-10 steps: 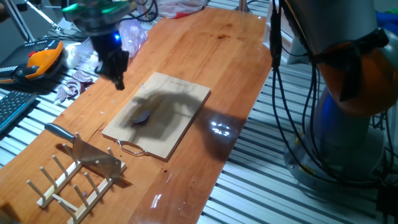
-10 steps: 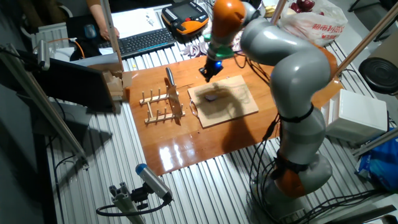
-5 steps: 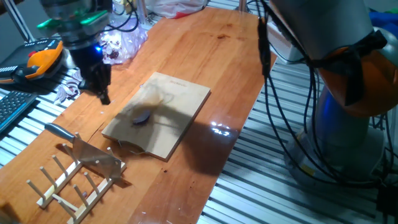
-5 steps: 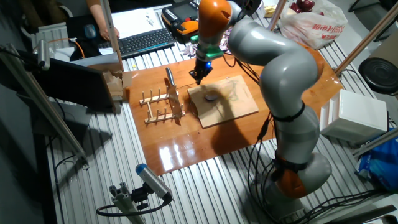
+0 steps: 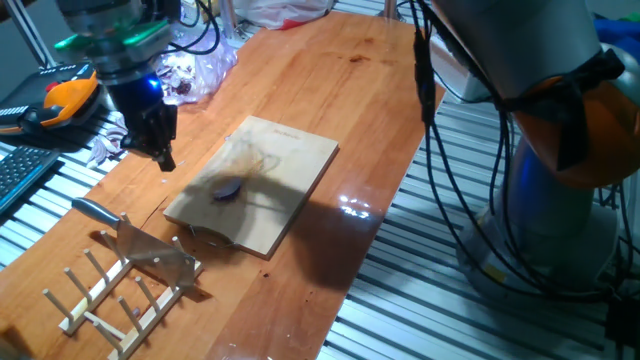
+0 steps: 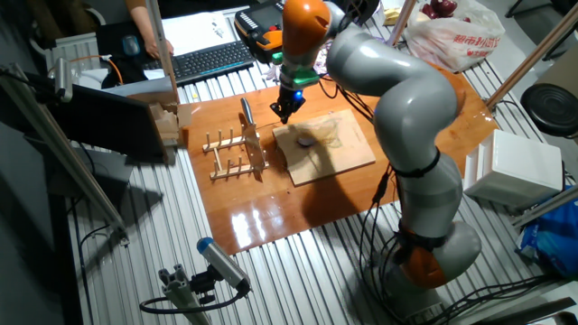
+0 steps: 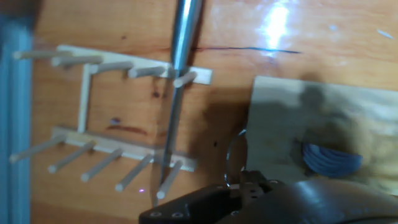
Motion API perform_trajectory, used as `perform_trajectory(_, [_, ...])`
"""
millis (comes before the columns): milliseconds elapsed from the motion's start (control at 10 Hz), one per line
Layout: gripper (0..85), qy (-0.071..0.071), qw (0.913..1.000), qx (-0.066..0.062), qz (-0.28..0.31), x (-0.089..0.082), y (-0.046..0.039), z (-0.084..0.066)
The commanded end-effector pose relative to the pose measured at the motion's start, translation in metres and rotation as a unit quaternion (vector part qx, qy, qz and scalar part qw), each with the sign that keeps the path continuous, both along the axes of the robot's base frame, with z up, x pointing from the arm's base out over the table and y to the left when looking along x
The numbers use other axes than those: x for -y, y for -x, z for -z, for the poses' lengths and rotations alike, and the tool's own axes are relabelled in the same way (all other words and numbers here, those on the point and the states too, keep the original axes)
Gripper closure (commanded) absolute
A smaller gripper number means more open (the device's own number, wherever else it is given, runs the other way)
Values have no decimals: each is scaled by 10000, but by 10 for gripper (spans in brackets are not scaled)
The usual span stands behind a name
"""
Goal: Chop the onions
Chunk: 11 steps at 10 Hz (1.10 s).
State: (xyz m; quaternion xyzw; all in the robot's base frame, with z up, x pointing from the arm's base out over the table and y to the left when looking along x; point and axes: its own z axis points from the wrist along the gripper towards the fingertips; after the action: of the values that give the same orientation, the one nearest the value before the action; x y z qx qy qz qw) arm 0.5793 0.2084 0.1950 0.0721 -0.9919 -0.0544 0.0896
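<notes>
The onion wedge (image 5: 228, 189) lies uncut on the cutting board (image 5: 290, 160). The tool (image 5: 161, 152), which is shut, hovers off the board's nine o'clock edge. Next: fetching the knife (image 5: 135, 232) from the wooden rack (image 5: 95, 300), I judge.

We find only red printed characters on the white plastic bag (image 6: 454, 34) at the table's far end, too small for us to read; we can make out no other text, label or number.

wooden peg rack (image 5: 120, 285), plastic bag (image 5: 195, 62), keyboard (image 6: 209, 60)
</notes>
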Motion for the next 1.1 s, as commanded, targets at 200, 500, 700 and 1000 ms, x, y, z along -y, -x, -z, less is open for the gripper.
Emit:
perform_trajectory(200, [510,224,9955,-170,906,-228,-122,197])
perform_trajectory(500, [510,82,9937,-306,1075,-450,-172,457])
perform_trajectory(700, [510,-49,9926,-343,1165,-543,-188,590])
perform_trajectory(1000, [510,-245,9906,-359,1295,-612,-241,765])
